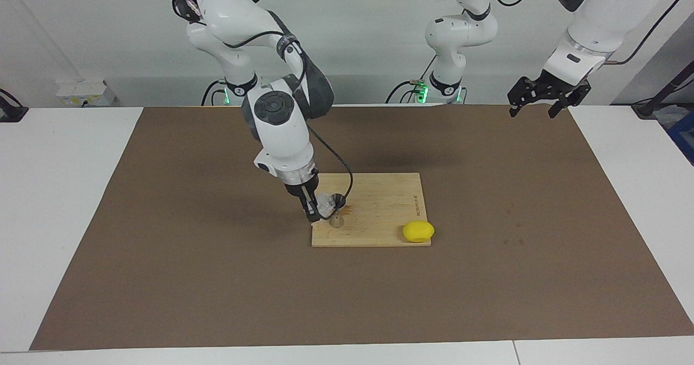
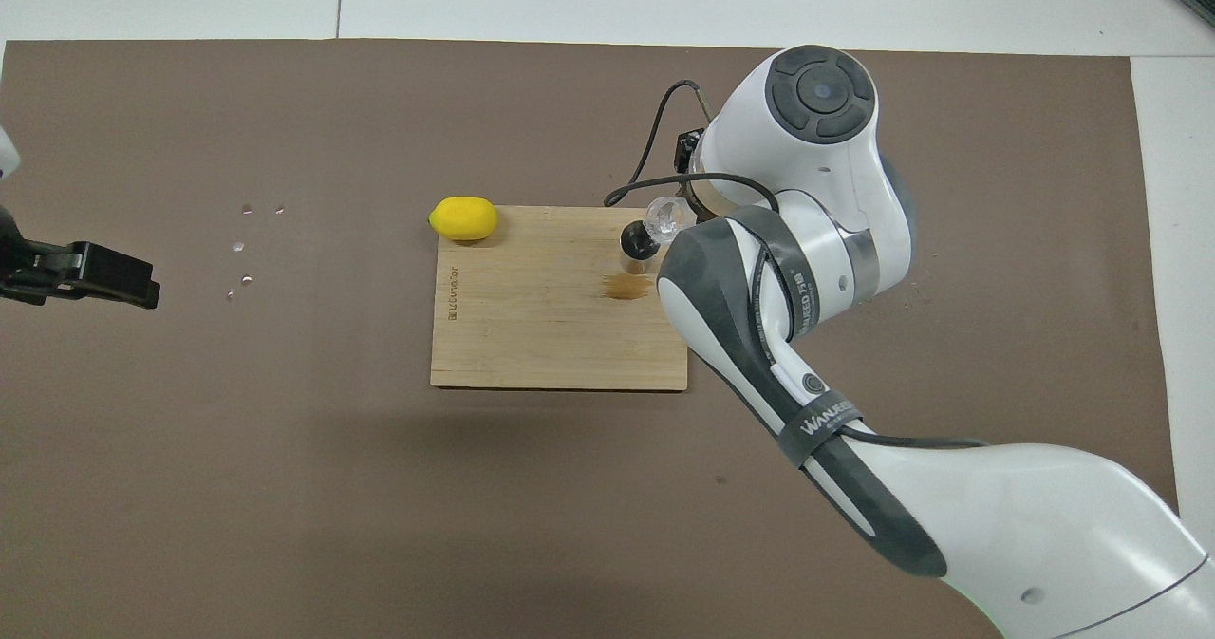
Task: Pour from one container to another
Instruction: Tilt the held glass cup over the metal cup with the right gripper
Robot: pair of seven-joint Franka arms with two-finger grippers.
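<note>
The steel jigger [image 1: 336, 217] stands upright on the wooden board [image 1: 379, 213], near the board's edge toward the right arm's end; it also shows in the overhead view [image 2: 636, 248]. My right gripper [image 1: 317, 206] is shut on the clear glass cup [image 1: 327, 204] and holds it tilted, its mouth right at the jigger's top rim. In the overhead view the cup [image 2: 666, 218] shows beside the jigger, with the gripper's fingers hidden under the arm. My left gripper [image 1: 537, 104] hangs open and empty in the air over the mat's edge at the left arm's end, waiting.
A yellow lemon [image 1: 418, 231] lies at the board's corner farthest from the robots, toward the left arm's end. A wet brown stain [image 2: 626, 285] marks the board beside the jigger. Small droplets [image 2: 249, 245] dot the brown mat [image 1: 217, 278].
</note>
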